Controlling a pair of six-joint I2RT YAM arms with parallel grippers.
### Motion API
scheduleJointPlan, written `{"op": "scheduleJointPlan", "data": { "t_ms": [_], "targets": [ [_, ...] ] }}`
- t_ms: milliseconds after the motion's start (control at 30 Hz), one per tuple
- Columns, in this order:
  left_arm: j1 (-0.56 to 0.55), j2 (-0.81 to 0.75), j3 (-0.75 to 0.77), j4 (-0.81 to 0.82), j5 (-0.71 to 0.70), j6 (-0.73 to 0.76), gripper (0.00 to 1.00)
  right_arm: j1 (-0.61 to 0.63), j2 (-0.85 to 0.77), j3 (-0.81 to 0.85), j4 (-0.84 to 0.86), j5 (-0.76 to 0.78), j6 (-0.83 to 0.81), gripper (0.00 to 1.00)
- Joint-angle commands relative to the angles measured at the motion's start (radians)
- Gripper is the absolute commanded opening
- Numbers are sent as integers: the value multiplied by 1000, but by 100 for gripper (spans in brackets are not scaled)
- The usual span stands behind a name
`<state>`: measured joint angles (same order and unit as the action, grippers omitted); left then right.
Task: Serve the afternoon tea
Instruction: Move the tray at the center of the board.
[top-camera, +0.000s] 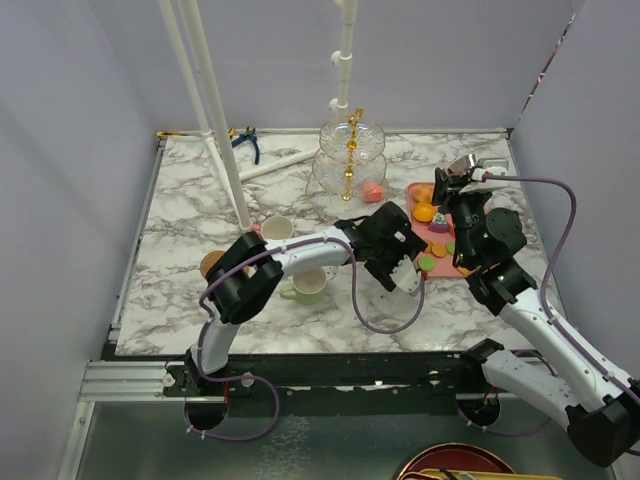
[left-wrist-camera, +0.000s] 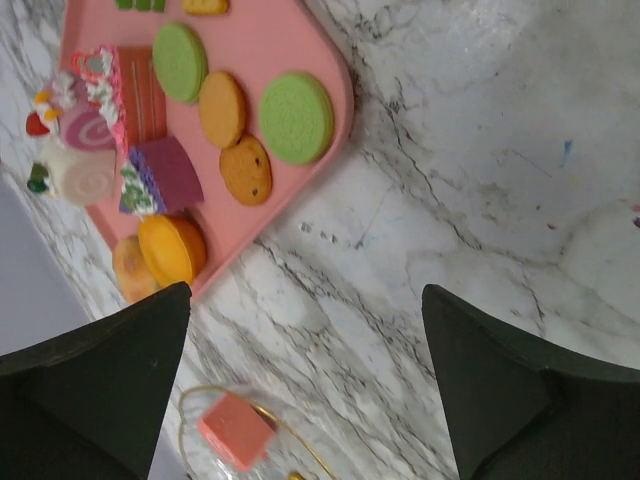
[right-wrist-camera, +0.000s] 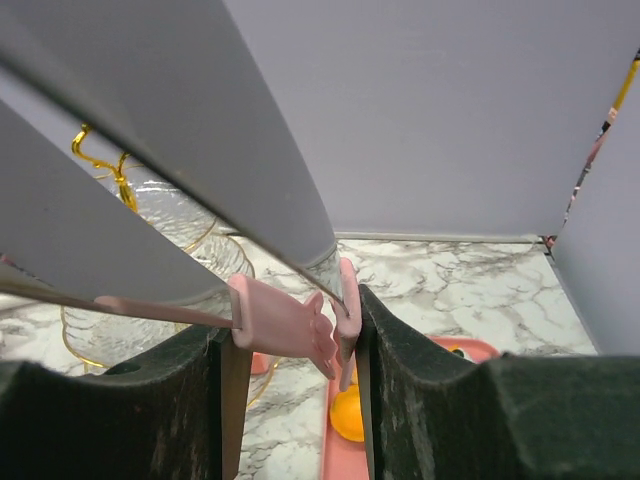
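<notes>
The clear glass three-tier stand (top-camera: 350, 160) with a gold stem stands at the back centre, with a pink cake (top-camera: 372, 192) on its lowest tier. That cake also shows in the left wrist view (left-wrist-camera: 235, 430). Macarons and small cakes (left-wrist-camera: 240, 110) lie on the flat pink tray (top-camera: 440, 250). My left gripper (top-camera: 383, 218) is open and empty, hovering between stand and tray (left-wrist-camera: 305, 400). My right gripper (top-camera: 455, 190) is shut on pink-handled metal tongs (right-wrist-camera: 285, 325) above an orange macaron (right-wrist-camera: 347, 412). A pink mug (top-camera: 275, 228), a pale-green mug (top-camera: 310, 283) and a brown coaster (top-camera: 212, 262) sit at the left.
White pipes (top-camera: 215, 110) rise from the back left, with another pipe lying flat and blue pliers (top-camera: 245, 140) near them. Grey walls close in the marble table (top-camera: 180, 300) on three sides. A red bowl (top-camera: 450, 465) lies below the table's front edge.
</notes>
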<state>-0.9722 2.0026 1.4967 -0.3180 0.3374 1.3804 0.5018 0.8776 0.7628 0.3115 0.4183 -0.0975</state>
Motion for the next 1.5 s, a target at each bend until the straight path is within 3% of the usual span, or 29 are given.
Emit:
{"op": "scheduleJointPlan", "data": {
  "t_ms": [0,267,500,967,1233,1467],
  "targets": [
    [-26,112,105,-13,44,199,97,-8,-45,-28,65,82,-7,42],
    [-33,284,296,-24,24,217,93,-10,-82,-40,56,100,-18,42],
    [-34,391,460,-213,-28,233,83,-12,-102,-46,58,122,-14,42],
    [-27,427,506,-355,-64,221,46,-14,-108,-43,70,154,-8,42],
    [-31,460,545,-415,-58,304,47,-13,-112,-44,65,164,-4,42],
    [-35,448,511,-466,-91,384,43,-16,-111,-44,65,173,-6,42]
  ]
}}
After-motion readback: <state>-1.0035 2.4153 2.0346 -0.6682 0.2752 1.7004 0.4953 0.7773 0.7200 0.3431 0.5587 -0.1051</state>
